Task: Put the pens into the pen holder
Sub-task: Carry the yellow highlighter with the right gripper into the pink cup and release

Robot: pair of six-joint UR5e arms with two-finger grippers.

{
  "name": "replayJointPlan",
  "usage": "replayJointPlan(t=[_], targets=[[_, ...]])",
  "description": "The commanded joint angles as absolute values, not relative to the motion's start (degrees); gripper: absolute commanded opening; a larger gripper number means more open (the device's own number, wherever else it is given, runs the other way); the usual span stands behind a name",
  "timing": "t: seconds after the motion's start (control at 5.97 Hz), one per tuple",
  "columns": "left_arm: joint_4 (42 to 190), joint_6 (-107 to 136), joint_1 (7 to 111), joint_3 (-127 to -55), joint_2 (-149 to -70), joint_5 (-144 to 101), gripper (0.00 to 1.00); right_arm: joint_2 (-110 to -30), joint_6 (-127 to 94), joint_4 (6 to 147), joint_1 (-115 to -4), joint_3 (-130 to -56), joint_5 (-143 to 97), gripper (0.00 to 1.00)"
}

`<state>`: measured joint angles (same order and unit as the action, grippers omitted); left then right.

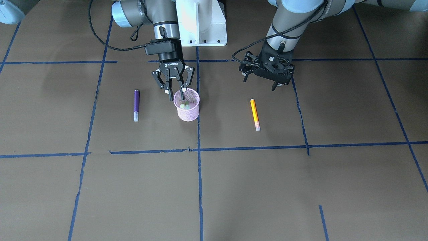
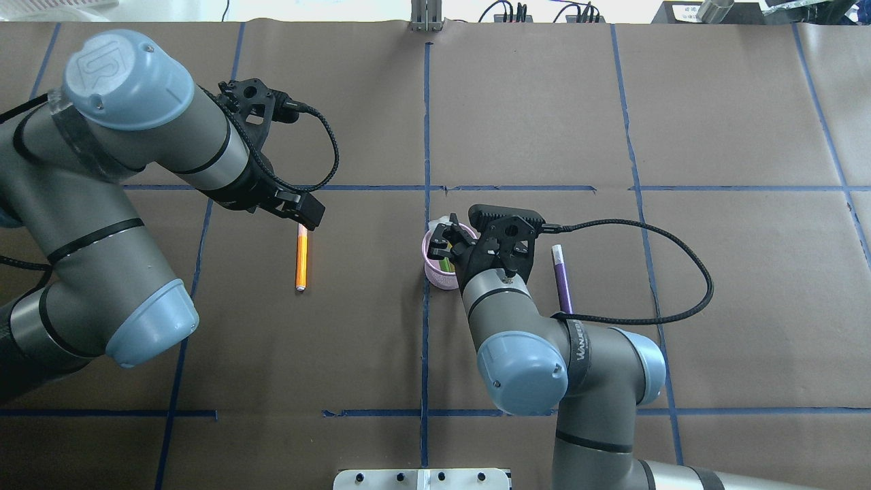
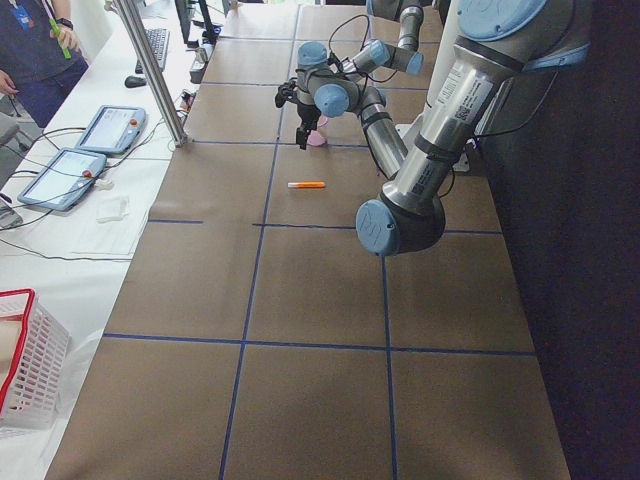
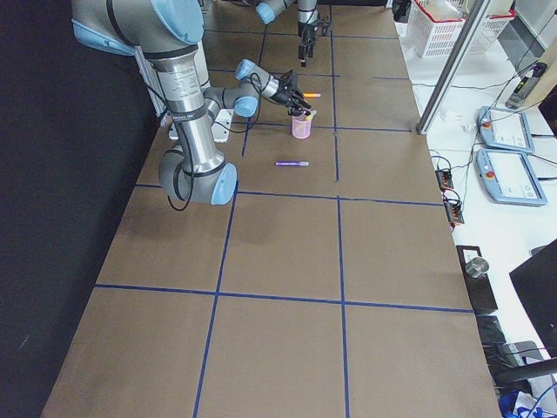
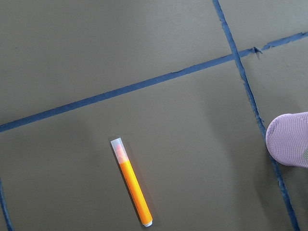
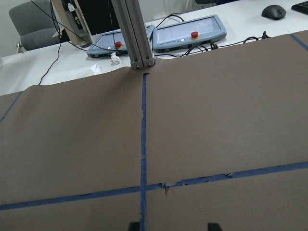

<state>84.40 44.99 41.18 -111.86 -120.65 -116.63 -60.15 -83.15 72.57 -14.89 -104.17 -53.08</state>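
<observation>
The pink mesh pen holder [image 1: 188, 112] stands near the table's middle, also in the overhead view [image 2: 437, 275] and the left wrist view [image 5: 290, 140]. A green pen [image 1: 187, 105] and a yellow pen [image 1: 182, 106] stand inside it. My right gripper [image 1: 174, 92] hangs open and empty just over the cup's rim, one finger over its mouth. A purple pen [image 1: 136, 105] lies flat beside the cup [image 2: 563, 279]. An orange pen [image 1: 255, 113] lies flat on the other side [image 5: 131, 180]. My left gripper [image 1: 260, 83] is open and empty, above and robot-side of the orange pen.
Blue tape lines [image 1: 199, 150] grid the brown table. The white robot base [image 1: 200, 23] stands behind the cup. Operator consoles [image 6: 190, 33] and a metal post [image 6: 137, 38] sit beyond the far edge. A white basket [image 3: 25, 370] is off the table's end.
</observation>
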Motion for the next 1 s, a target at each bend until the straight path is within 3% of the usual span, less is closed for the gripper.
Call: replayJointPlan(t=[0.0,0.33,0.84], targets=[[84.4,45.7,41.2,-111.9,-120.7,-116.6,1.00,-59.6,-83.1,76.8,-19.8,-106.9,-66.6,0.99],[84.5,54.7,40.6,-110.8,-120.6,-116.5,1.00,-57.0,-80.1,91.2,-29.8,-109.7,-88.1,1.00],[87.7,64.3,34.0,-106.1,-120.7,-107.5,1.00,-58.6,-57.7,99.7,-47.3,-108.9,-114.3,1.00]])
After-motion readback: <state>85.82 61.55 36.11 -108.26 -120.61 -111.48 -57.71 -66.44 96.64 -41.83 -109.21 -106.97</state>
